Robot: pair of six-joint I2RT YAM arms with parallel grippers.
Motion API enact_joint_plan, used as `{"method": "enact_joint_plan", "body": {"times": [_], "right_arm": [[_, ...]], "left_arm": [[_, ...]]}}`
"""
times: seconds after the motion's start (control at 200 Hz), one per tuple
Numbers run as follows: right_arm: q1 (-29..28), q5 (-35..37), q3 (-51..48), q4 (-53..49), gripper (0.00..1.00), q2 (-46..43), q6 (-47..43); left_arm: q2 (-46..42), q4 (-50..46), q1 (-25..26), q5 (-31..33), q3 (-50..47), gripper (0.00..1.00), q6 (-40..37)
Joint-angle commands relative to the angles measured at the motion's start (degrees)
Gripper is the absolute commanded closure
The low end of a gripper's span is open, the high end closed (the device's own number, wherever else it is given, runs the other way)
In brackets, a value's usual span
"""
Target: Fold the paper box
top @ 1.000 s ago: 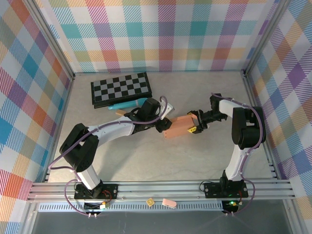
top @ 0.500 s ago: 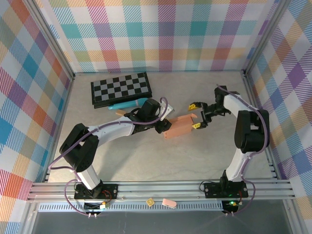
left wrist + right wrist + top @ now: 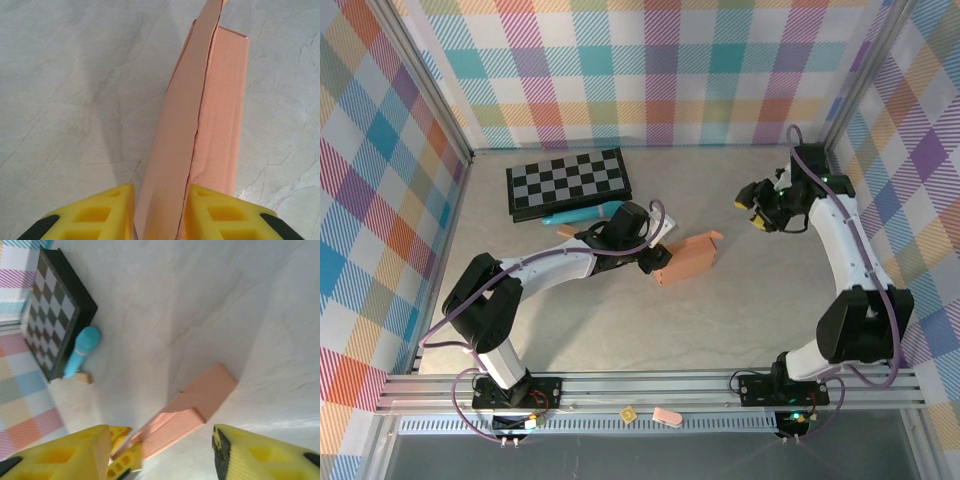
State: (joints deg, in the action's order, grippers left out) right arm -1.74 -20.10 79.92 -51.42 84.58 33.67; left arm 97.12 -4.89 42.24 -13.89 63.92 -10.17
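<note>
The salmon-orange paper box (image 3: 690,258) is held up off the table a little right of centre, one flap tip (image 3: 716,236) sticking up at its far end. My left gripper (image 3: 658,258) is shut on the box's left end. In the left wrist view the box wall (image 3: 200,125) runs up between the two yellow fingers (image 3: 95,215) of that gripper (image 3: 159,216). My right gripper (image 3: 752,208) hangs open to the upper right, well clear of the box. Its wrist view looks down between its open gripper (image 3: 160,447) at the box (image 3: 202,402) far below.
A black-and-grey chessboard (image 3: 568,182) lies at the back left, with a teal cylinder (image 3: 582,213) and a small tan block (image 3: 563,230) just in front of it. Both also appear in the right wrist view, chessboard (image 3: 55,310) and cylinder (image 3: 82,350). Plaid walls enclose the table.
My right gripper has left the box's right end and moved up and away toward the back right. The box and my left gripper have stayed where they were.
</note>
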Motion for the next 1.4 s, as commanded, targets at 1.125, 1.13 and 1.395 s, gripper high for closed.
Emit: {"method": "enact_joint_plan", "body": {"times": [1.125, 1.13, 1.395], "right_arm": [[-13.1, 11.3, -2.7, 0.8, 0.54, 7.3, -50.0], [-13.1, 11.3, -2.6, 0.7, 0.54, 7.4, -50.1], [-13.1, 9.7, -1.5, 0.3, 0.49, 8.0, -52.4]], "left_arm": [[1.8, -7.2, 0.7, -0.7, 3.2, 0.65, -3.2], [1.7, -7.2, 0.7, -0.7, 3.2, 0.65, -3.2], [1.7, -7.2, 0.7, -0.4, 3.3, 0.65, -3.2]]}}
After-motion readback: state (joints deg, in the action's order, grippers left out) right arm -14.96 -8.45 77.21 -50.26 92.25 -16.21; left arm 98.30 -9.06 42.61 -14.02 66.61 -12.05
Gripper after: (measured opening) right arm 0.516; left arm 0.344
